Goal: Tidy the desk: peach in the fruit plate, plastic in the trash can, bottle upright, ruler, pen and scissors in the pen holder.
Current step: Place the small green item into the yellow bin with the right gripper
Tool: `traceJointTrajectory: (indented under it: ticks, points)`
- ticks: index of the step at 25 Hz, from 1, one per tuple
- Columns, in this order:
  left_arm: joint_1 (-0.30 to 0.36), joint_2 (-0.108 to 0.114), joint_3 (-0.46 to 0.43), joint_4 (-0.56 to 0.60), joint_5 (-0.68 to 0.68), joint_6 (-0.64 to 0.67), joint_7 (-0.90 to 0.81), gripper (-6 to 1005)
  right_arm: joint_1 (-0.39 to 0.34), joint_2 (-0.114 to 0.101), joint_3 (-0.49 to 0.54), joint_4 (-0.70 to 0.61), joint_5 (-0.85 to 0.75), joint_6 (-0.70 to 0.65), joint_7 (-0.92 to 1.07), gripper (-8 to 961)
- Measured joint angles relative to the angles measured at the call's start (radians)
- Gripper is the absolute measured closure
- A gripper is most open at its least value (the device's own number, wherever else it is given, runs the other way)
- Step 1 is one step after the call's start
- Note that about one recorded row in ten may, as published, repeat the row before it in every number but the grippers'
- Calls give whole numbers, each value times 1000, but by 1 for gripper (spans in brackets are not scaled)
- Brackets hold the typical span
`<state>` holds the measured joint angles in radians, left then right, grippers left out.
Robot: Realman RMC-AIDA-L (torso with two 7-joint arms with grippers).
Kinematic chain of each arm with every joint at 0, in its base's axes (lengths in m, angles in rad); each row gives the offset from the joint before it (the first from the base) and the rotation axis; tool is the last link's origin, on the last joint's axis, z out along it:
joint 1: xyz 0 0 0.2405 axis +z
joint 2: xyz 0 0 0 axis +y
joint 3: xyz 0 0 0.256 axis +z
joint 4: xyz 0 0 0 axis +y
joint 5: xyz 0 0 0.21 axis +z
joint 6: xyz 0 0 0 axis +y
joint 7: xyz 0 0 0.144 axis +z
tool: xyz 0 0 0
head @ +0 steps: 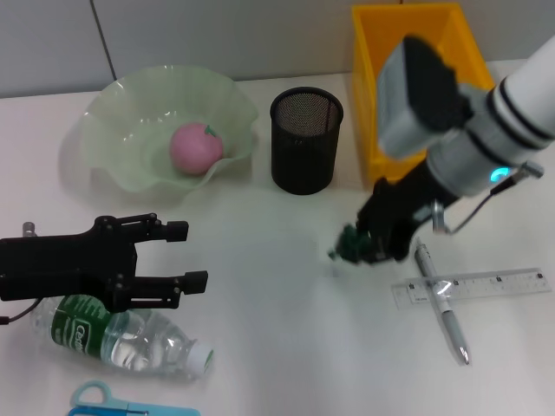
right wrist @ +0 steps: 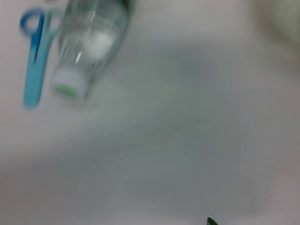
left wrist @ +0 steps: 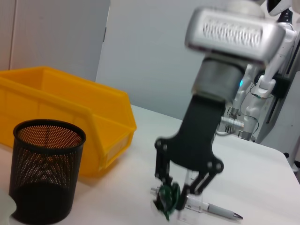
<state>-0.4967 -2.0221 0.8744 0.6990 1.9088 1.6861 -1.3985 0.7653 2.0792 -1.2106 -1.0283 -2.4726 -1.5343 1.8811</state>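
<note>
Right gripper [head: 354,245], just beside the pen [head: 440,300], seemingly pinches green plastic [head: 349,240]; left gripper [head: 184,255] gapes wide, empty.

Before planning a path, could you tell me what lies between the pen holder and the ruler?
In the head view, the right claw, gripping green plastic, lies between pen holder and ruler.

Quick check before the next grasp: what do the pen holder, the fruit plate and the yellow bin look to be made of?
Pen holder: looks like black metal mesh, matte; fine holes show through its wall. Fruit plate: pale green, translucent and glossy with a wavy rim, so glass or plastic; I cannot tell which. Yellow bin: apparently moulded plastic, smooth with a slight sheen and a thick, even rim.
</note>
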Motion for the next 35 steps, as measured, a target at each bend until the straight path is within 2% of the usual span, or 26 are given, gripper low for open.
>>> traceJointTrajectory:
  ticks: [2,3,7,8,9,11,12,13,16,17,18,19,21,22,23,24,27,35]
  points:
    - [-2,0,0,1,0,0,0,217,-8,-2,71,-50,61,-29,22,721]
    - [-2,0,0,1,0,0,0,217,-8,-2,71,-50,61,-29,22,720]
    - [-6,0,0,1,1,-1,-2,219,-22,-10,240,-100,217,-41,30,716]
    - [-6,0,0,1,1,-1,-2,220,-22,-10,240,-100,217,-41,30,715]
    - [-6,0,0,1,1,-1,-2,220,-37,-10,301,-111,267,-13,26,714]
    - [-7,0,0,1,1,-1,-2,221,-46,-8,323,-114,289,14,22,712]
    - [-7,0,0,1,1,-3,-2,221,-73,-6,358,-117,333,93,15,711]
    - [-7,0,0,1,1,-3,-2,222,-73,-6,358,-117,333,93,15,710]
    - [-8,0,0,0,1,-2,-3,223,-111,-3,369,-110,391,232,8,707]
    - [-8,0,0,-1,1,-2,-4,224,-137,-2,367,-91,435,353,7,706]
    - [-8,0,0,-1,1,-2,-4,224,-137,-2,367,-91,435,353,7,705]
    - [-8,0,0,-2,1,-2,-4,225,-152,-1,364,-58,461,460,7,704]
    - [-8,0,0,-2,1,-1,-4,226,-154,-1,364,-39,468,497,7,702]
    - [-8,0,0,-2,1,-1,-4,226,-156,-1,364,3,473,581,7,702]
    - [-8,0,0,-2,1,-1,-4,226,-156,-1,364,3,473,581,7,701]
    - [-8,0,0,-3,1,0,-5,227,-153,-3,364,43,472,652,7,700]
    - [-8,0,0,-5,1,0,-8,228,-147,-6,364,93,461,721,6,697]
    - [-8,0,3,-4,1,0,-14,232,-136,-9,365,137,437,748,-2,689]
